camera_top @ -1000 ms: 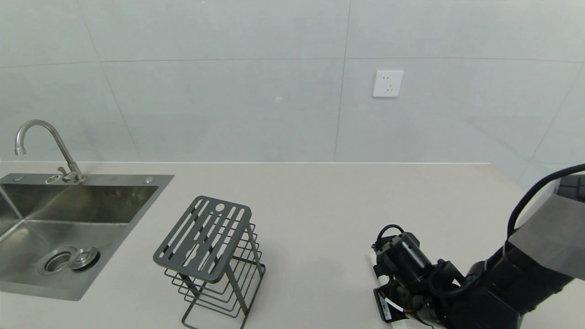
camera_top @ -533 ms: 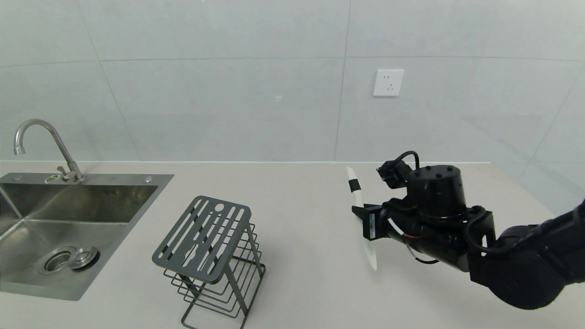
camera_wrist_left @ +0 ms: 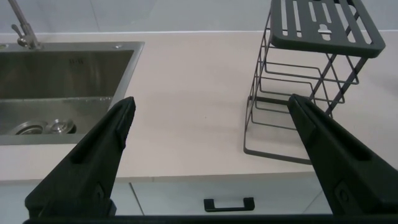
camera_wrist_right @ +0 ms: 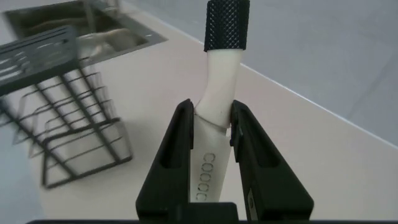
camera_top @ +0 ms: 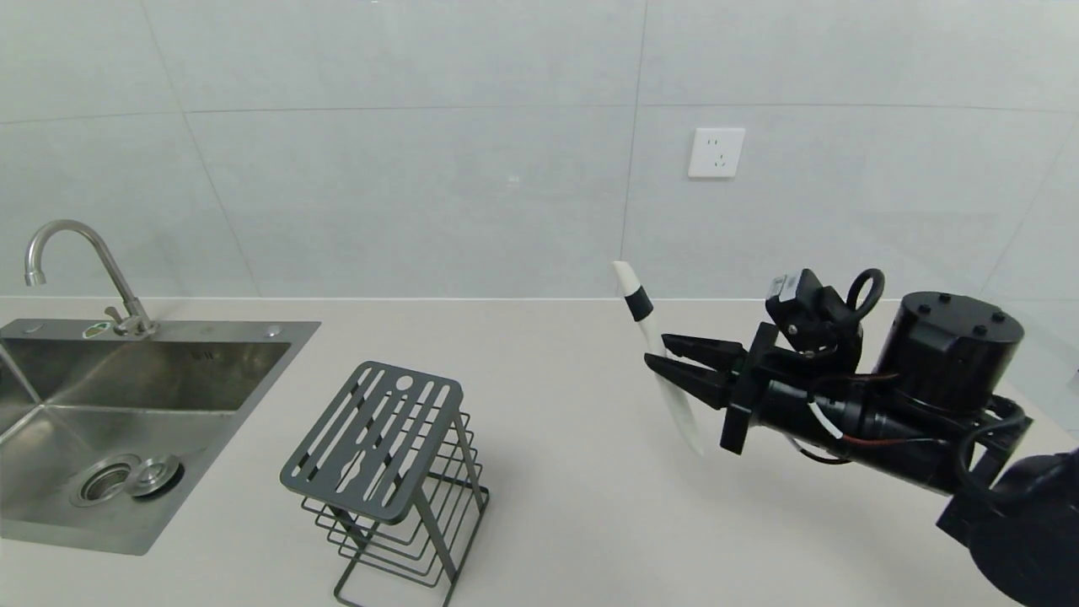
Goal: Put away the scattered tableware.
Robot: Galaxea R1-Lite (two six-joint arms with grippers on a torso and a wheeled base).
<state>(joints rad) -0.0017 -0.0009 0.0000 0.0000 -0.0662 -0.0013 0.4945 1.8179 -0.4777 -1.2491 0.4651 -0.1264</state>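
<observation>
My right gripper [camera_top: 659,351] is shut on a long white utensil [camera_top: 674,396] with a black band [camera_top: 639,303] near its upper end. It holds the utensil steeply tilted in the air above the right side of the counter. In the right wrist view both fingers [camera_wrist_right: 180,143] press the white shaft [camera_wrist_right: 219,93] below the knurled black band [camera_wrist_right: 227,25]. A dark metal slotted rack [camera_top: 375,438] stands on the counter to the left of that gripper, well apart from it. My left gripper [camera_wrist_left: 211,102] is open, low before the counter's front edge, facing the rack [camera_wrist_left: 326,25].
A steel sink [camera_top: 126,371] with a tap [camera_top: 84,261] is set into the counter at the left. The beige counter [camera_top: 573,489] lies bare between rack and right arm. A tiled wall with a socket [camera_top: 716,153] stands behind. A drawer handle [camera_wrist_left: 228,204] shows under the counter edge.
The right arm has risen from the counter's front right, lifting the white utensil off the surface. Its gripper now points left, higher up.
</observation>
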